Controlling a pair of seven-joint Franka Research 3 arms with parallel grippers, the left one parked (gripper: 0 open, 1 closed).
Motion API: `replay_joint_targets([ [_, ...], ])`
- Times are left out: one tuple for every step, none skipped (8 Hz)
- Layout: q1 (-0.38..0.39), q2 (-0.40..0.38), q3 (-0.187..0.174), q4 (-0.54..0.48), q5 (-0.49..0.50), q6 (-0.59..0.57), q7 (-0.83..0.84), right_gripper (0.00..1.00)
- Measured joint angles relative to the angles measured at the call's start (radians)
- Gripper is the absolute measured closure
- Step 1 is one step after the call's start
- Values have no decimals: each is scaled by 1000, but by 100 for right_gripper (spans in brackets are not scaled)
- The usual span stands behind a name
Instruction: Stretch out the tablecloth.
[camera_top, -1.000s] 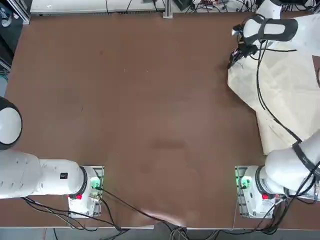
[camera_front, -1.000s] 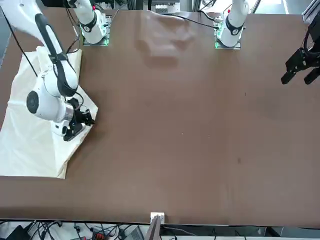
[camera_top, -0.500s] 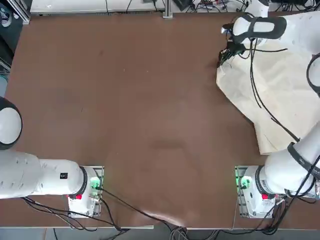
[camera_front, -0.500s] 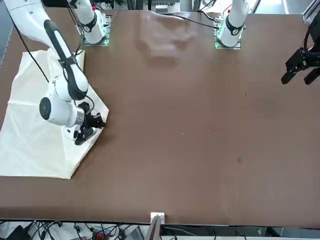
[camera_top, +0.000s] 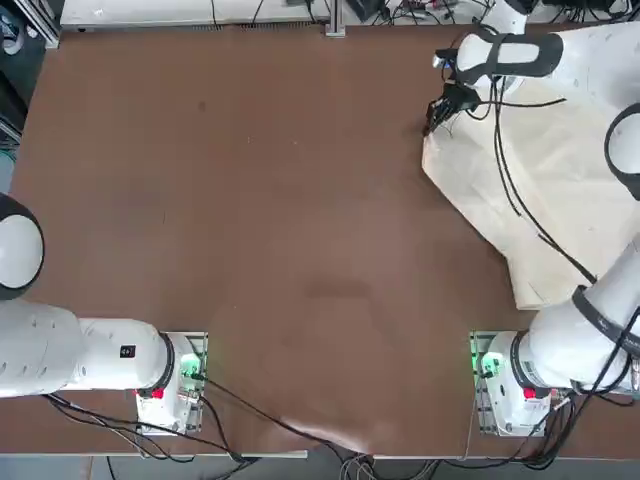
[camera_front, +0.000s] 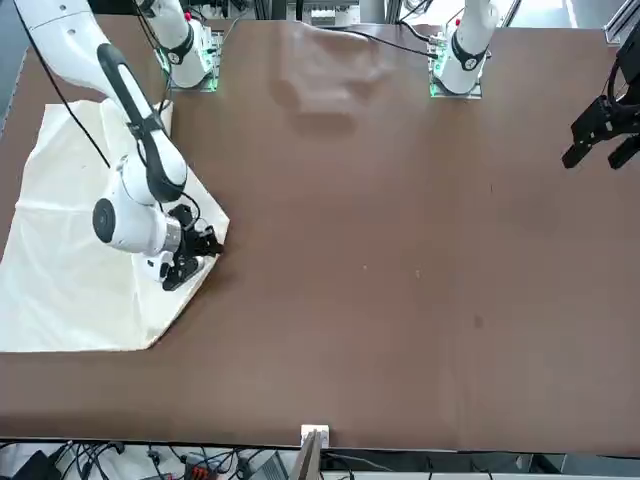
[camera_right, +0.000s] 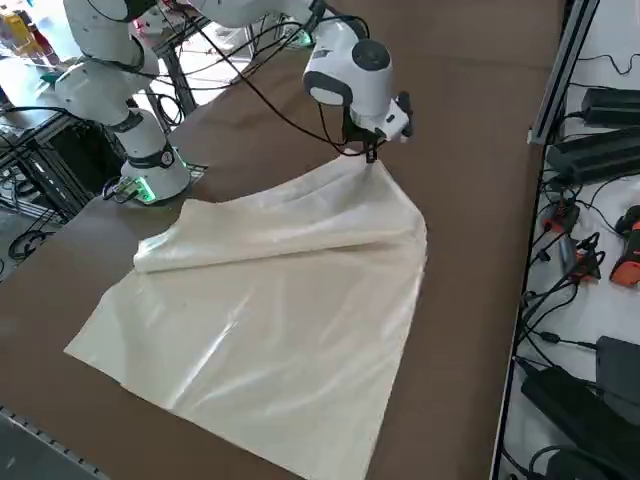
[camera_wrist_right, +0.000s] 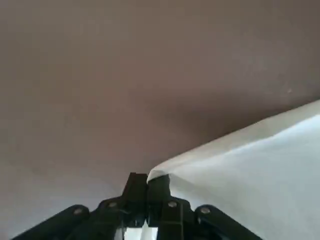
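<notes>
Gripping a corner of the tablecloth (camera_top: 545, 190), the right gripper (camera_top: 432, 118) sits low over the brown table (camera_top: 260, 200), toward the table's far edge from the robot's bases in the top view. Its two black fingers (camera_wrist_right: 135, 192) are pressed together in the wrist view, with the pointed tip of the cream fabric pinched between them and the sheet fanning away from that point. The white wrist housing (camera_front: 130, 222) stands above the cloth in the front view, the gripper (camera_front: 200, 255) projecting from it toward the table's middle.

The tablecloth (camera_right: 280, 320) occupies the robot's right side of the table, partly spread and partly folded. In the right side view, a thick rolled fold crosses it from the edge nearest the right arm's base (camera_right: 150, 180) toward the held corner; below this fold the fabric lies flat, showing faint creases. From the held corner (camera_right: 372, 165), the cloth widens into a roughly triangular shape. In the front view, the tablecloth (camera_front: 70, 280) runs to the picture's left border, with one straight edge lying parallel to the table's near side.

Black cables (camera_top: 505, 150) trail from the wrist across the fabric toward the right arm's base (camera_top: 505, 385), which shows a green light. The table surface to the left of the gripper is bare brown.
</notes>
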Motion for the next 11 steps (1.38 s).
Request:
replay_joint_targets([
  [19, 11, 0, 19, 18, 7, 23, 98],
  [37, 30, -2, 45, 23, 23, 57, 98],
  [57, 52, -14, 73, 23, 42, 92, 98],
  [81, 75, -43, 107, 24, 50, 120, 98],
  [105, 98, -81, 148, 26, 51, 140, 98],
  [119, 122, -108, 190, 27, 52, 160, 98],
  [124, 145, -122, 231, 27, 52, 180, 98],
  [126, 167, -129, 268, 28, 52, 198, 98],
  [127, 185, -131, 299, 28, 52, 220, 98],
  [128, 201, -132, 323, 28, 52, 234, 98],
  [128, 213, -132, 340, 28, 52, 246, 98],
])
